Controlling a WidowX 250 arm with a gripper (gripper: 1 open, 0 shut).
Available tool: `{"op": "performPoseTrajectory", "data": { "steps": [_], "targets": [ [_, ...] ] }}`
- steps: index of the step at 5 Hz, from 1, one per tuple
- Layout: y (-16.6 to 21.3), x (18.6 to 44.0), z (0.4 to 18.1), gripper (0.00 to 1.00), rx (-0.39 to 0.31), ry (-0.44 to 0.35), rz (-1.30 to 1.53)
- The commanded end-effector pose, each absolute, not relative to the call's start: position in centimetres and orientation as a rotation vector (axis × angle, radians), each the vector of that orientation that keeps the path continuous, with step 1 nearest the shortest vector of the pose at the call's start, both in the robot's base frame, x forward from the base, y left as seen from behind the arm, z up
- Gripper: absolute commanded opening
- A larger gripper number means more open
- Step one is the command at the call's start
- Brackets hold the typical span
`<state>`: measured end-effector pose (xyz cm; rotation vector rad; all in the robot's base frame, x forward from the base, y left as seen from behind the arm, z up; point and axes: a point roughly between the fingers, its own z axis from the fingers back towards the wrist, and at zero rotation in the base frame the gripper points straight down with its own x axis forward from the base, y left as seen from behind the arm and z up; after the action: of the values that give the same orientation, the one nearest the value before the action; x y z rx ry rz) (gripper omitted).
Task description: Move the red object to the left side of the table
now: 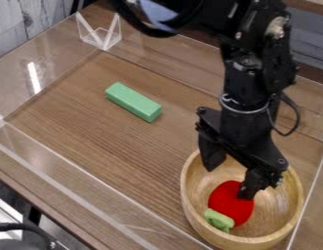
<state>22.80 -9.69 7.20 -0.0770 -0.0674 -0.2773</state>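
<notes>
One red object (230,199), bowl (203,210), no writing

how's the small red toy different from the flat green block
The small rounded red toy lies inside the round wooden bowl, under the open gripper; the flat green rectangular block lies out on the wood-grain table. The toy is rounded, the block long and flat. Both are small and unheld.
</notes>
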Motion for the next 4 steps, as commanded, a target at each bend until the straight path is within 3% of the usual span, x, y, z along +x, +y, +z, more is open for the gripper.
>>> {"op": "performPoseTrajectory", "data": {
  "steps": [1, 4],
  "targets": [
    [-9.89, 23.17, 7.78, 1.00, -0.084, -0.097, -0.277],
    [-10.05, 23.29, 7.77, 1.00, -0.086, -0.099, -0.270]
  ]
}}
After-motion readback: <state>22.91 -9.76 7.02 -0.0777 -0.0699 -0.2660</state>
